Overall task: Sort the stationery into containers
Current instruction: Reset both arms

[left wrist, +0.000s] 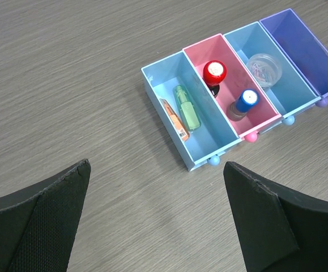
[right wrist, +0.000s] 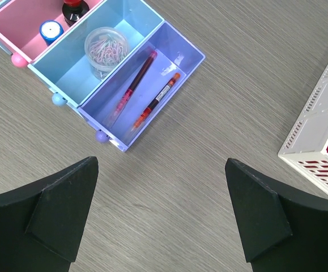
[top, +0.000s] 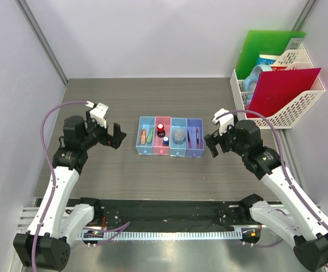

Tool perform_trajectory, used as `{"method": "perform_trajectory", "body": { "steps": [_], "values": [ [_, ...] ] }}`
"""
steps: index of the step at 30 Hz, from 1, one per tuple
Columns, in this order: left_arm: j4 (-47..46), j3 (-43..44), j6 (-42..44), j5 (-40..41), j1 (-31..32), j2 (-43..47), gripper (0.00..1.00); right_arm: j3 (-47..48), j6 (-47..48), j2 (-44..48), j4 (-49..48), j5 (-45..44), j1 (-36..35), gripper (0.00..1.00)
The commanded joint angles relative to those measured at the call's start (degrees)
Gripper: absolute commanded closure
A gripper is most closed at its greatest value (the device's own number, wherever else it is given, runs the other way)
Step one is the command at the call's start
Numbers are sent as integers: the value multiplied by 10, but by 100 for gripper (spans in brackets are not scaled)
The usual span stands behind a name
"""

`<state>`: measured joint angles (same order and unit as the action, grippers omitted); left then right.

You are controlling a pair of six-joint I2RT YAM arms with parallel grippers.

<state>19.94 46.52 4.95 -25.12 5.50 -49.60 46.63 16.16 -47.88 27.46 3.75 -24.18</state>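
Note:
Four joined bins [top: 170,152] stand mid-table. The left light-blue bin [left wrist: 209,148] holds an orange piece [left wrist: 174,118] and a green piece [left wrist: 187,107]. The pink bin [left wrist: 265,120] holds a red-black round cap [left wrist: 214,72] and a blue-capped piece [left wrist: 246,100]. The third bin [right wrist: 67,71] holds a clear tub of paper clips [right wrist: 105,49]. The purple bin [right wrist: 178,65] holds a dark-red pen and an orange-red pen. My left gripper [top: 113,136] is open and empty, left of the bins. My right gripper [top: 213,143] is open and empty, right of them.
A white mesh file rack [top: 299,105] with a red folder [top: 282,90] and a green folder [top: 268,48] stands at the back right; its corner shows in the right wrist view [right wrist: 316,141]. Grey walls close both sides.

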Motion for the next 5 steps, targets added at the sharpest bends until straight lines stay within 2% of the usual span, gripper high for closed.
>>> {"method": "perform_trajectory", "body": {
  "steps": [1, 5],
  "values": [
    [-21, -3, -6, -12, -4, 0, 0, -3, -3, 12, -25, -10, 3, 0],
    [-22, -3, -6, -16, -5, 0, 0, -2, -3, 11, -27, -9, 4, 0]
  ]
}}
